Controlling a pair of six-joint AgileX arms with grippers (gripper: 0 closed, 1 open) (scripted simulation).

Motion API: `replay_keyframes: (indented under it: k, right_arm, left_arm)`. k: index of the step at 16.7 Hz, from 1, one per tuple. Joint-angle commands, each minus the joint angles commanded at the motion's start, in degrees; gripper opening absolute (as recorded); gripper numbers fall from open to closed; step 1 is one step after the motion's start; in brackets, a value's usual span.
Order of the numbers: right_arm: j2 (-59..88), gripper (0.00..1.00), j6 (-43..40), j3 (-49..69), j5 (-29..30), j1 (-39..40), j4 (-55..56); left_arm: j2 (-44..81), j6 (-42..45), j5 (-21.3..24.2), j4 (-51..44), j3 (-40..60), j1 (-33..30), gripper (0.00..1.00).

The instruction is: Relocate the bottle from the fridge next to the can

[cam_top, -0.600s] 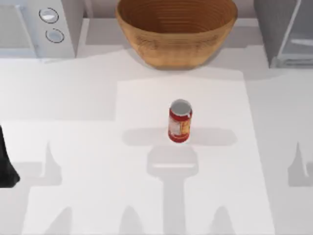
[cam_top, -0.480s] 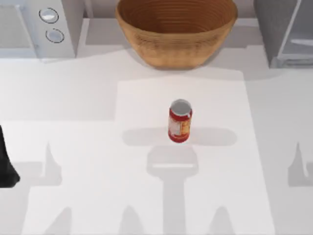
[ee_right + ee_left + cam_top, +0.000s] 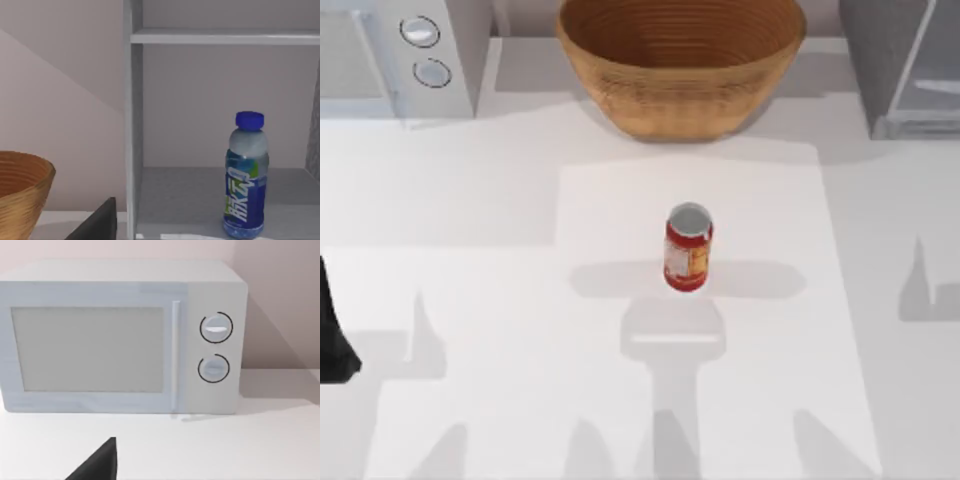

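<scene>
Bottle (image 3: 245, 176) stands upright inside fridge (image 3: 134, 125), ahead of right hand.

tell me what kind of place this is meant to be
Probably a simulated kitchen counter. A white microwave with two round knobs sits at the back left, a fridge at the back right holds a bottle on its shelf, and a woven bowl and a red can stand on the white table.
</scene>
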Motion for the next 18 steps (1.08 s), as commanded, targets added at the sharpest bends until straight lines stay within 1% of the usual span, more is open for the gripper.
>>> replay_keyframes:
  k: [3, 9, 12, 15, 18]
  right_arm:
    - [17.89, 1.00, 0.08, 8.38, -1.67, -1.74, 9.64]
    - [61.43, 1.00, 0.01, 25.86, -5.03, -5.56, 29.73]
    - [80.17, 1.00, -0.10, 33.61, -6.43, -7.33, 38.64]
    - [93.73, 1.00, -0.21, 39.87, -7.54, -8.77, 45.83]
    - [101.87, 1.00, -0.29, 44.02, -8.28, -9.69, 50.59]
  left_arm:
    - [0.00, 0.00, 0.00, 0.00, 0.00, 0.00, 1.00]
    - [0.00, 0.00, 0.00, 0.00, 0.00, 0.00, 1.00]
    - [0.00, 0.00, 0.00, 0.00, 0.00, 0.00, 1.00]
    - [0.00, 0.00, 0.00, 0.00, 0.00, 0.00, 1.00]
    - [0.00, 0.00, 0.00, 0.00, 0.00, 0.00, 1.00]
